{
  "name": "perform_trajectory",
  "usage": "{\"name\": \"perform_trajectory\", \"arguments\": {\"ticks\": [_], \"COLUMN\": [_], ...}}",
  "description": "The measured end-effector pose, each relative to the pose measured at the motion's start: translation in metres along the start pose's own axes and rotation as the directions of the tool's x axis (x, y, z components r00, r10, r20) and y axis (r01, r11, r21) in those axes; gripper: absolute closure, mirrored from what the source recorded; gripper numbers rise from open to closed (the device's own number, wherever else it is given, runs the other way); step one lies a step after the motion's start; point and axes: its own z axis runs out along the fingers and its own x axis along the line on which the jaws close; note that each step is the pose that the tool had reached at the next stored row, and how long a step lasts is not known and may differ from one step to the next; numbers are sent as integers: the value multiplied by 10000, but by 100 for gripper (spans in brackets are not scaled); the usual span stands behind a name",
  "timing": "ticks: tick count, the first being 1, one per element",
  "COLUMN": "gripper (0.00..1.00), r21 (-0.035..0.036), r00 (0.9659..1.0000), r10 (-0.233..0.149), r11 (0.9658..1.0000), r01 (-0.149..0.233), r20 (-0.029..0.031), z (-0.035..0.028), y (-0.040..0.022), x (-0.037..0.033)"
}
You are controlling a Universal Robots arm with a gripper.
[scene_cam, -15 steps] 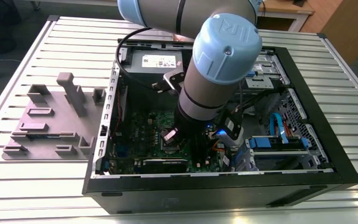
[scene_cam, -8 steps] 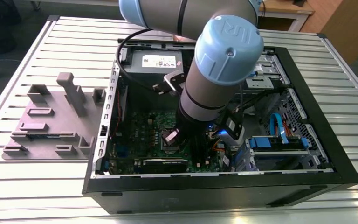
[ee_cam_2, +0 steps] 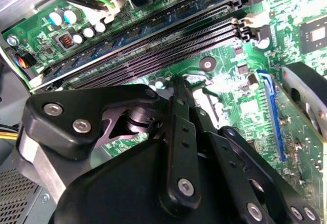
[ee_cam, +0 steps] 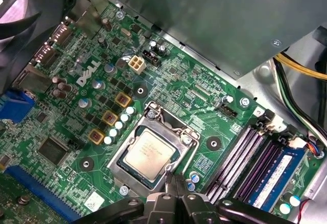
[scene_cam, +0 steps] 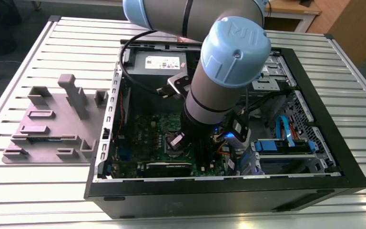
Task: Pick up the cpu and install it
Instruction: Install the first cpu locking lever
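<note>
Arm (scene_cam: 218,90) inside open computer case (scene_cam: 228,186)

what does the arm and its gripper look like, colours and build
In the exterior view the arm is a thick silver-grey tube with pale blue round joint caps, and a black cable loops beside it. In both wrist views the gripper is matte black, built of flat linkage bars joined by silver screws and pivots, narrowing to slim black fingers.

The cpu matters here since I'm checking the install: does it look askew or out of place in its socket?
Nothing stands out. In the first wrist view the cpu lies flat and square inside the metal socket frame, edges parallel to it, with the gripper just beside it.
</note>
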Motion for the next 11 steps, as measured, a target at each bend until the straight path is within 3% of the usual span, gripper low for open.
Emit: {"name": "perform_trajectory", "arguments": {"ticks": [11], "gripper": [89], "r21": [3], "r00": [9996], "r10": [-282], "r11": [9996], "r01": [282], "r20": [-36], "z": [4], "y": [-37], "x": [24]}}
